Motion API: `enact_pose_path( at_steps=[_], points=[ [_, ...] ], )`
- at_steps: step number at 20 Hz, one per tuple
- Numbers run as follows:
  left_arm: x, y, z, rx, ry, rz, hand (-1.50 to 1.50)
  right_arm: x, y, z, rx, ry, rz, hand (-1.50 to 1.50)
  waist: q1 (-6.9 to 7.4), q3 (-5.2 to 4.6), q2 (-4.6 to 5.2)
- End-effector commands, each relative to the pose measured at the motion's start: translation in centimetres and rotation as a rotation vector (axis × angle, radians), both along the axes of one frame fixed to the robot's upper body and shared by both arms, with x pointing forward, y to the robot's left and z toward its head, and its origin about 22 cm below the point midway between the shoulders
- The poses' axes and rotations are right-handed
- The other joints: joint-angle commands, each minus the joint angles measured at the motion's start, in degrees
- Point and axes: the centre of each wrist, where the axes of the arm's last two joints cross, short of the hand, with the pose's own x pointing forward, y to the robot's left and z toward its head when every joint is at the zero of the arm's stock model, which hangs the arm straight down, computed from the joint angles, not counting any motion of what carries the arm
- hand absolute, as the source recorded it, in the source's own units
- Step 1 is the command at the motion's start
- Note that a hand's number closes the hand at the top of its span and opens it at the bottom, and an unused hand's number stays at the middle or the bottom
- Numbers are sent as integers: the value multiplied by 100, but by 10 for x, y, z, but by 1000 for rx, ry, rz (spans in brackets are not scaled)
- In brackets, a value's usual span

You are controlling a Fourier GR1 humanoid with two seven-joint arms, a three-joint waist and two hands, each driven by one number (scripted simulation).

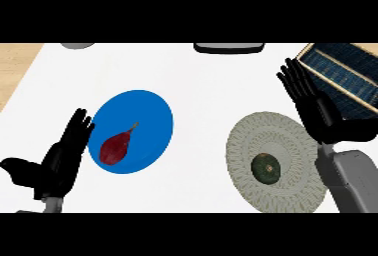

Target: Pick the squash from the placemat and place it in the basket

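Squash: dark green, on the round woven placemat, near the surface's right front edge.
Left hand: fingers straight, holding nothing, beside a blue plate with a red vegetable.
Right hand: fingers straight, empty, beyond the squash.
Basket: far right corner.

The squash is small, round and dark green, with a paler spot at its middle. It sits on the placemat, a round, pale grey woven mat at the right of the white counter, a little below and left of the mat's centre. The basket stands at the upper right, tilted, with dark blue walls and a tan rim.
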Motion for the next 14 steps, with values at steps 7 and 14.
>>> enact_pose_path(
  at_steps=[7, 14],
  points=[
    [16, 35, 6, 269, 117, 52, 0, -47, -52, -23, 58, -533, -201, 150, -564, -28, -38],
    [33, 13, 19, 309, 135, -3, 0, -95, 44, -76, 66, -610, -589, -150, -278, -62, -26]
  ],
)
